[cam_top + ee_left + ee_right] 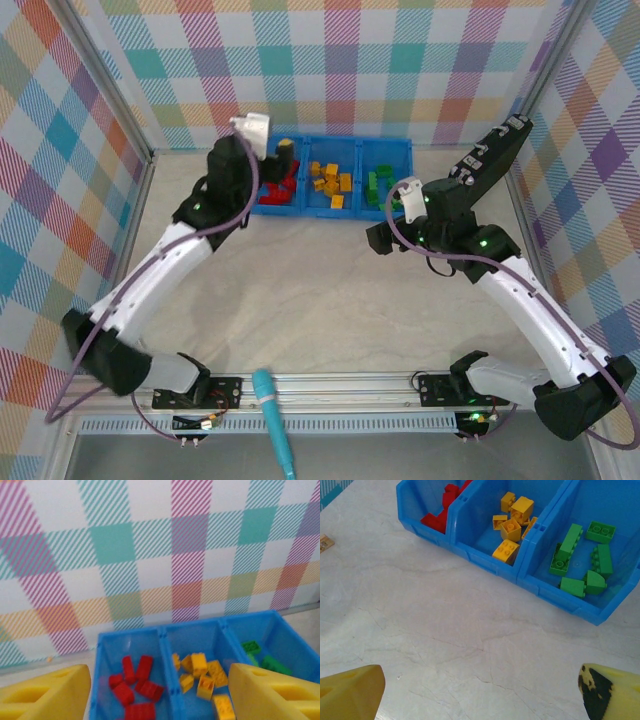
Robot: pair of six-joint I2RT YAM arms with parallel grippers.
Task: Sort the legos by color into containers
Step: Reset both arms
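Observation:
The blue bin stands at the back of the table with three compartments. Red legos lie in its left one, yellow-orange legos in the middle, green legos on the right. My left gripper hovers over the red compartment. In the left wrist view it is open with nothing between its fingers, above the red bricks and yellow bricks. My right gripper hangs open over bare table just in front of the bin; in its own view it holds nothing.
A teal marker lies across the near rail between the arm bases. A small tan object sits on the table left of the bin. Plaid walls and metal frame posts close in the back and sides.

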